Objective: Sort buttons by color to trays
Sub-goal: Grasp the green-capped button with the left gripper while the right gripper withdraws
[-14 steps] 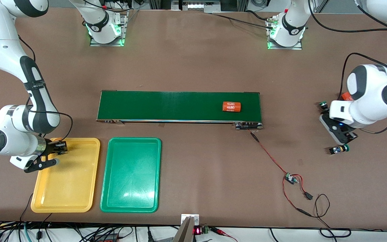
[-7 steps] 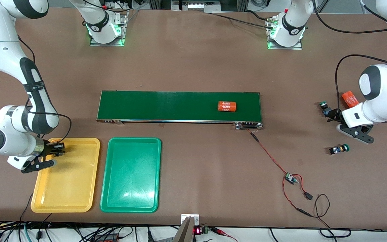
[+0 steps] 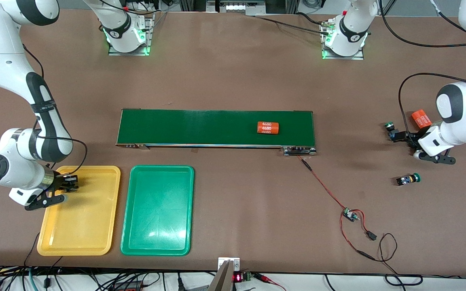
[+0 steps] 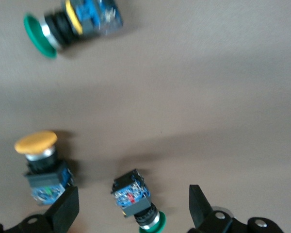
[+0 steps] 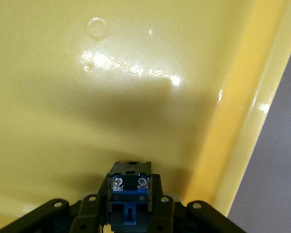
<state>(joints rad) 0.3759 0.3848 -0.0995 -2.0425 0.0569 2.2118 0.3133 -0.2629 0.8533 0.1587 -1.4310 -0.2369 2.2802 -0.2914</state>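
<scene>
Right pincer (image 5: pixel 131 221): we see it clamped on a button (image 5: pixel 130 194) over the yellow tray (image 3: pixel 79 226).
Left pincer (image 4: pixel 133 208): we see it spread wide, empty, straddling a green-capped button (image 4: pixel 136 199) on the worktop (image 3: pixel 233 81).

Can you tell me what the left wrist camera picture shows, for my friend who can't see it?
The open left gripper hangs over a brown table, its two dark fingers on either side of a green-capped button lying on its side. A yellow-capped button lies beside it, and another green-capped button lies apart from both.
</scene>
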